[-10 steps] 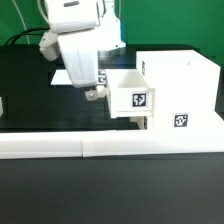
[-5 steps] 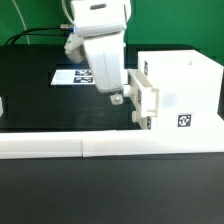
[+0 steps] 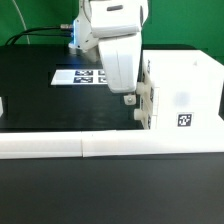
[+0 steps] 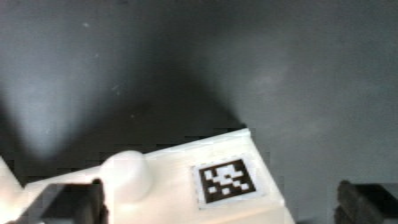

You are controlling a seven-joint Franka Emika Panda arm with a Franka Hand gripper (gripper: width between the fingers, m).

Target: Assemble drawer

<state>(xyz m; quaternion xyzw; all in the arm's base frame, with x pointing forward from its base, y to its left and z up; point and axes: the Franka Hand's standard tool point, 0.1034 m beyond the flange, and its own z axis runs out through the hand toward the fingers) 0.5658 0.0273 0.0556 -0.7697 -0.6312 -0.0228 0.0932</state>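
Now I see the black counter [image 3: 30, 90], the white drawer box [image 3: 185, 95] at the exterior view's right, its drawer [image 3: 147, 100] nearly pushed in, my gripper [image 3: 131, 99] against the drawer front, fingers spread apart, small knob [image 4: 125, 170] between them

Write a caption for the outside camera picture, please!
Robot fingers pressing the small drawer into its white box.

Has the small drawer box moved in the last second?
Yes. The drawer box has slid toward the exterior view's right, further into the cabinet, pushed by the pincer.
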